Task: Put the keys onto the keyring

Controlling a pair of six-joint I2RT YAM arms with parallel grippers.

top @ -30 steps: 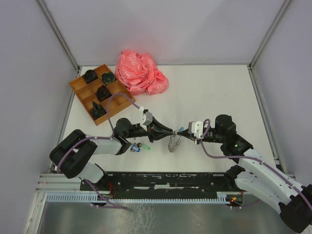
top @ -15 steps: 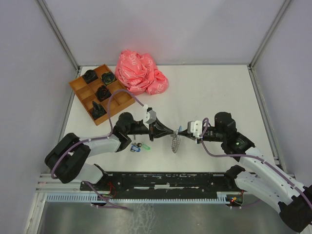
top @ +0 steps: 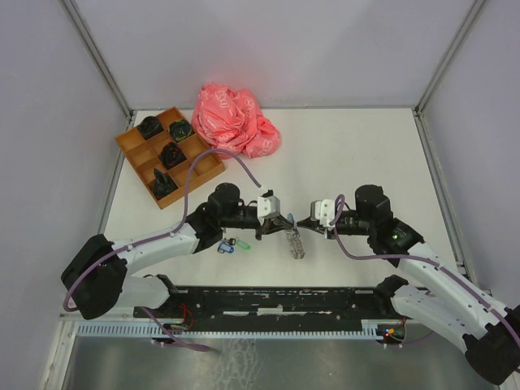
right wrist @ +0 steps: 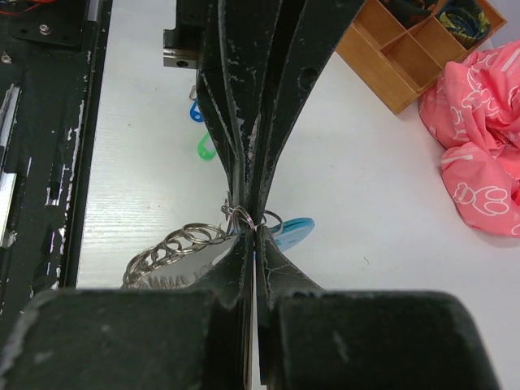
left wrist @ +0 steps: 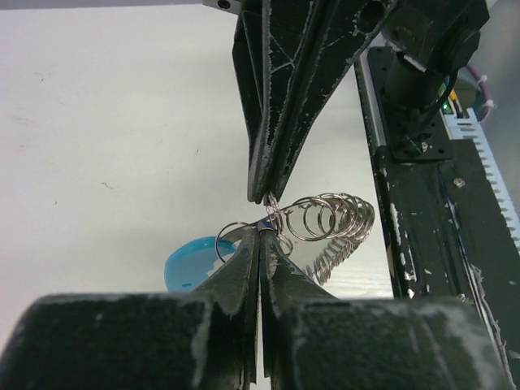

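The keyring (top: pixel 296 244), a chain of silvery loops, hangs between my two grippers over the table's near middle. My left gripper (top: pixel 290 221) and right gripper (top: pixel 303 221) meet tip to tip, both shut on the keyring's top end. In the left wrist view my left gripper (left wrist: pixel 264 230) pinches the rings beside a light blue piece (left wrist: pixel 188 264), and the loops (left wrist: pixel 329 218) trail to the right. The right gripper (right wrist: pixel 253 233) pinches the same spot on the keyring (right wrist: pixel 175 246). Two keys, one blue-tagged (top: pixel 227 247) and one green-tagged (top: pixel 242 243), lie on the table under the left arm.
A wooden compartment tray (top: pixel 130 144) holding dark objects stands at the back left. A crumpled pink bag (top: pixel 236 120) lies behind the grippers. The black base rail (top: pixel 276 299) runs along the near edge.
My left gripper has moved right to meet the right gripper and has shut on the keyring's top. The chain has shifted slightly right. The right gripper has stayed shut.
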